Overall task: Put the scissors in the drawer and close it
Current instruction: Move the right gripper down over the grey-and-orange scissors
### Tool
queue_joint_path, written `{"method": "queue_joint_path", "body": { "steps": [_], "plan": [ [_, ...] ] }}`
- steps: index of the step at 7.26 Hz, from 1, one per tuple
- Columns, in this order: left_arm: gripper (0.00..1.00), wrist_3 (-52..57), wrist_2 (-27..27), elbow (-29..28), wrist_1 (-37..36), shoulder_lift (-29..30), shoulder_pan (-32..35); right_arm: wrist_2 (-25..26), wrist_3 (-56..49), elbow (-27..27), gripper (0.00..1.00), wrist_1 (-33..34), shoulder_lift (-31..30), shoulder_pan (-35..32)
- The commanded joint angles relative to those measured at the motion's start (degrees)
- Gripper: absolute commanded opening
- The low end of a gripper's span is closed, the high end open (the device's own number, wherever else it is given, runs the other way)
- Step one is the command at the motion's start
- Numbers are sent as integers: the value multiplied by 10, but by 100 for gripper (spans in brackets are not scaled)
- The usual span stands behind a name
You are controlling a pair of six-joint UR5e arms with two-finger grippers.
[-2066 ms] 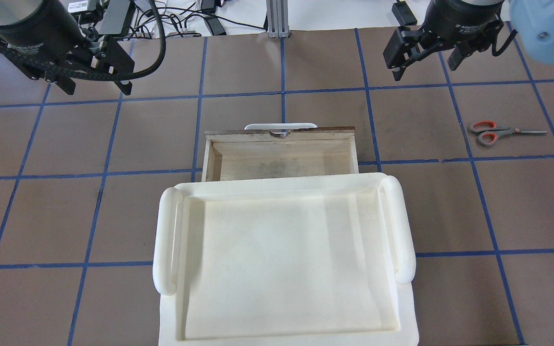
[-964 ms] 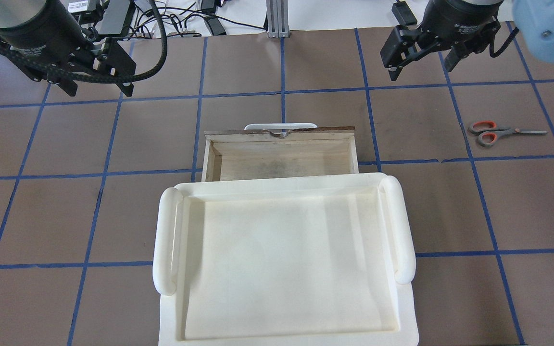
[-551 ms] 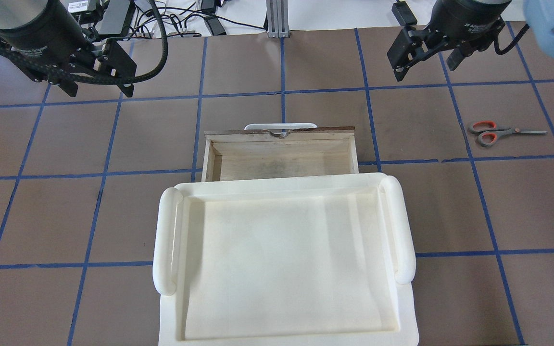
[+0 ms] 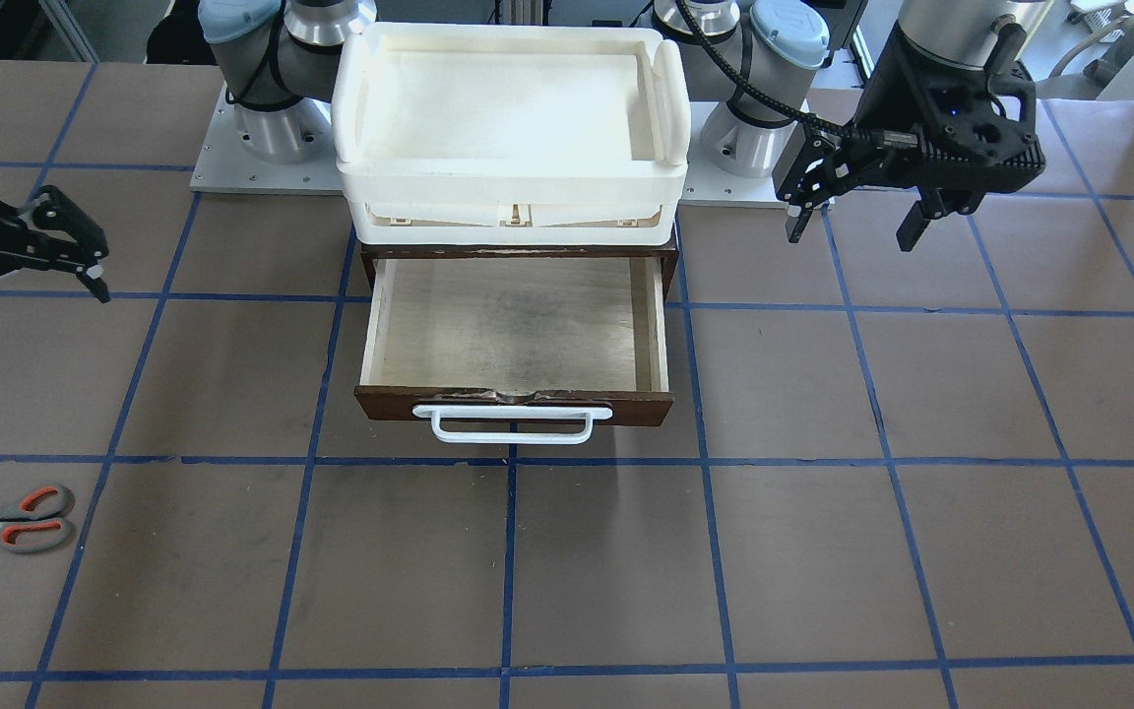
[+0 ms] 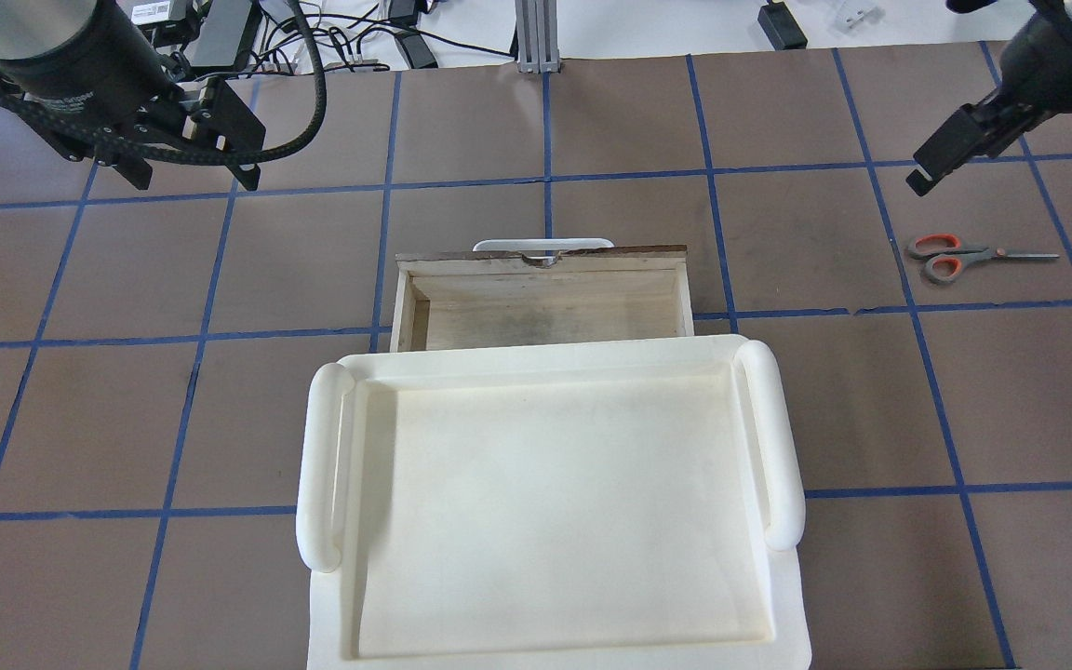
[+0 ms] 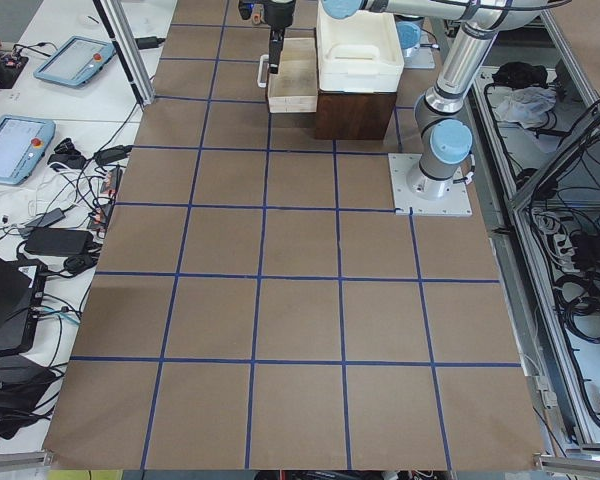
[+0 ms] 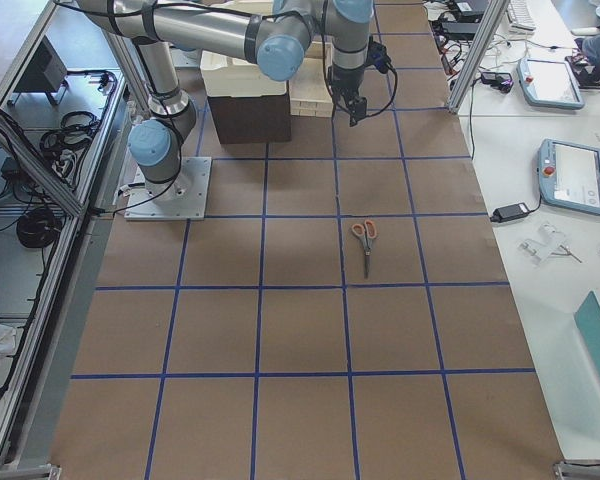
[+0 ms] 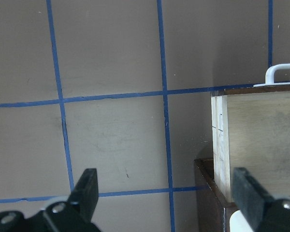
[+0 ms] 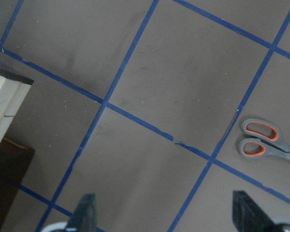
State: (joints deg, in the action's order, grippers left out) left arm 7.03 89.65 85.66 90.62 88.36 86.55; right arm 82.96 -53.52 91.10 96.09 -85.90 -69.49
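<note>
You want the right gripper point(image 9: 166, 216), spread wide, empty, the nearer one: grey-handled, orange-lined scissors point(image 5: 973, 255) lie outboard of it, blades pointing away from the dark-fronted wooden drawer point(image 5: 545, 316).

Brown surface point(image 5: 592, 121), blue tape grid. Scissors point(image 5: 975, 254) lie flat on it, well apart from the dark cabinet point(image 7: 250, 118). A metal base plate point(image 7: 185, 195) sits near the cabinet.
</note>
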Motion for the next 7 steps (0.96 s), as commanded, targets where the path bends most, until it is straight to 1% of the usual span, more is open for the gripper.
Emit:
{"method": "queue_joint_path", "body": {
  "steps": [1,2,3,4,5,6,7],
  "plan": [
    [100,0,0,0,0,0,-1,15,-192,5,100,51,43,42],
    [100,0,0,0,0,0,0,65,-200,5,100,88,85,42],
    [100,0,0,0,0,0,0,70,-267,4,100,148,154,46],
    [100,0,0,0,0,0,0,72,-369,5,100,223,199,47],
    [100,1,0,0,0,0,0,73,-454,8,100,282,226,47],
    [100,1,0,1,0,0,0,68,-528,9,99,324,244,48],
    [100,1,0,1,0,0,-1,62,-607,9,99,335,265,57]
  ]
}}
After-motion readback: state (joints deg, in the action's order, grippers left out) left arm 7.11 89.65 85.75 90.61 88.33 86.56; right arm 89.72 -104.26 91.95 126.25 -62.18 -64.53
